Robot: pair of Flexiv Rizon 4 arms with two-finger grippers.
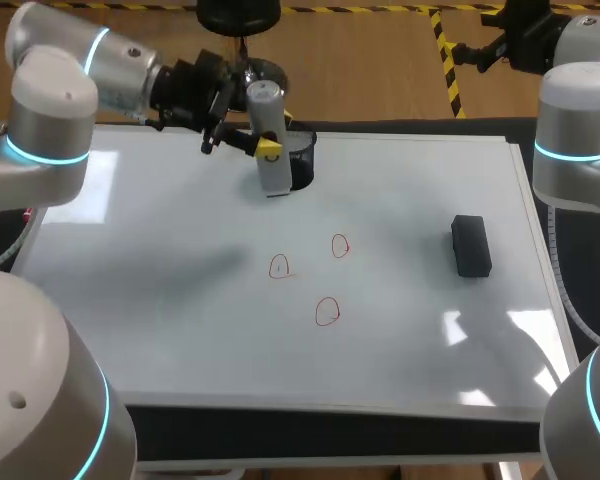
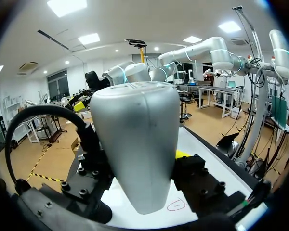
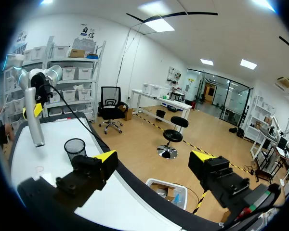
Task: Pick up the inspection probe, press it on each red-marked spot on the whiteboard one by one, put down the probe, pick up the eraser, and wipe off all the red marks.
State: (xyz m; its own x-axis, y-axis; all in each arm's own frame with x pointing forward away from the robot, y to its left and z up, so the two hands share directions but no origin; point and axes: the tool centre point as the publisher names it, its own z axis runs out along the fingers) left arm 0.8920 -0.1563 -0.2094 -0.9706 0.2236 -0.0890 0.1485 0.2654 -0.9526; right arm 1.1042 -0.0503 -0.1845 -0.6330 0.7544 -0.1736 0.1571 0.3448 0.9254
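1. The left hand [image 1: 265, 148] is clenched on the inspection probe [image 1: 264, 105], a grey rounded body held upright at the far side of the whiteboard [image 1: 160, 300]. In the left wrist view the probe [image 2: 135, 144] stands between the two black fingers [image 2: 198, 179], which press on it from either side.
2. A black mesh cup [image 1: 305, 157] stands just beside the probe. From above, the probe's middle overlaps the cup's rim. I cannot tell whether the probe's tip touches the board.
3. Three red marks lie near the middle of the whiteboard, well apart from the probe. One is towards the left [image 1: 280, 266], one is farther back [image 1: 340, 245], and one is nearest the front edge [image 1: 327, 312]. Nothing lies between the marks and the probe.
4. The black eraser [image 1: 471, 246] lies flat on the board, to the right of the marks and apart from them. Neither hand touches it.
5. The right hand [image 3: 154, 159] is released, its yellow-tipped fingers wide apart and holding nothing. It points out past the counter's [image 3: 135, 192] edge.
6. From the right wrist, the probe [image 3: 34, 122] and the cup [image 3: 75, 147] show close together at the board's far end.
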